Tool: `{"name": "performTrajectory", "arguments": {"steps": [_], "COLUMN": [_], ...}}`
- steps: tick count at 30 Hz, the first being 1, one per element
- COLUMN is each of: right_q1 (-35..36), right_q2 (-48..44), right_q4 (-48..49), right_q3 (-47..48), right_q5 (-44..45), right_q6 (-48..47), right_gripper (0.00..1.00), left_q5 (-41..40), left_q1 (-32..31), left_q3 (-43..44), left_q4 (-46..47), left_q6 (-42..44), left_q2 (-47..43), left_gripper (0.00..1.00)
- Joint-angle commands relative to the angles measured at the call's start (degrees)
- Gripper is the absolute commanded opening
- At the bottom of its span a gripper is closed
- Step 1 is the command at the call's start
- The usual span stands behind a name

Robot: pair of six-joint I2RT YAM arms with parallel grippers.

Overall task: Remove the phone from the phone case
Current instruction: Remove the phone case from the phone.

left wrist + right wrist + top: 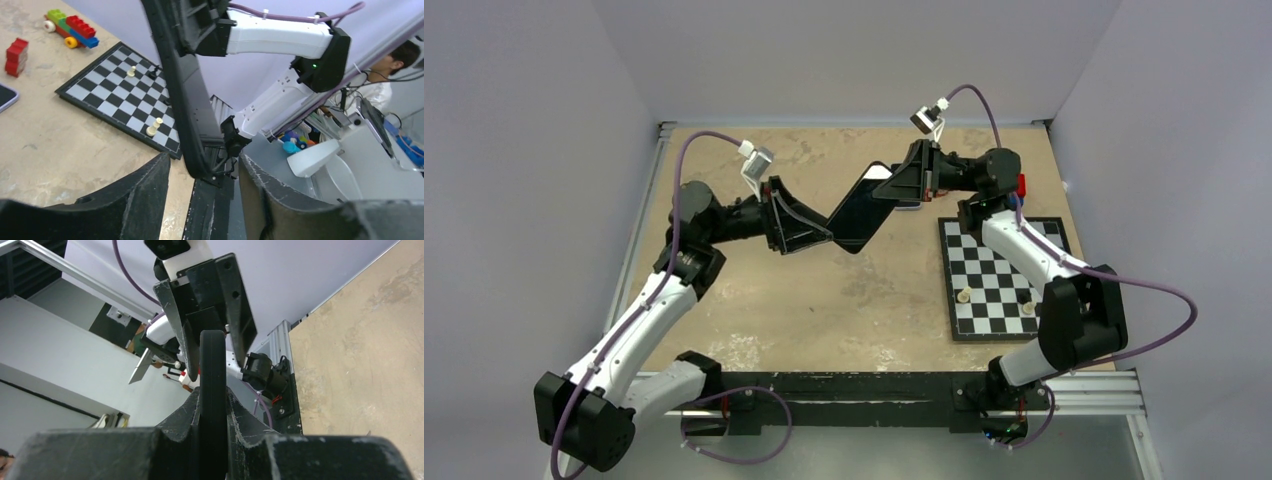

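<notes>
Phone case (861, 210) is hanging in the air above the counter (824, 300), slanted between both arms. Right hand (896, 187) is clamping its upper end, fingers pressed tight against it. Left hand (821, 233) is straddling the lower end, fingers spread wide, gripping nothing.

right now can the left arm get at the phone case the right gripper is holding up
Probably yes. The left gripper is open with its fingers either side of the free end of the phone case, nothing between; the right gripper clamps only the other end.
</notes>
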Motion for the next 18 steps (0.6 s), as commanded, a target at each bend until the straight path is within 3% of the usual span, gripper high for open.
{"name": "performTrajectory", "arguments": {"steps": [1,10,18], "right_q1": [-0.1,0.1,1.2], "right_q2": [-1.9,-1.3,-1.9], "right_q4": [1.4,9.6,14.6], "right_q3": [2.8,1.9,1.8], "right_q5": [0.8,-0.5,-0.8], "right_q6": [0.4,7.6,11.8], "right_gripper": [0.00,0.00,0.00], "left_q5": [7.4,14.0,12.7], "left_q1": [0.3,0.3,0.3], "left_q3": [-0.4,-0.3,1.0], "left_q4": [9.4,17.9,17.5], "left_q6": [0.1,-1.8,1.0], "left_q2": [-0.7,4.0,6.4], "left_gripper": [0.53,0.38,0.10]}}
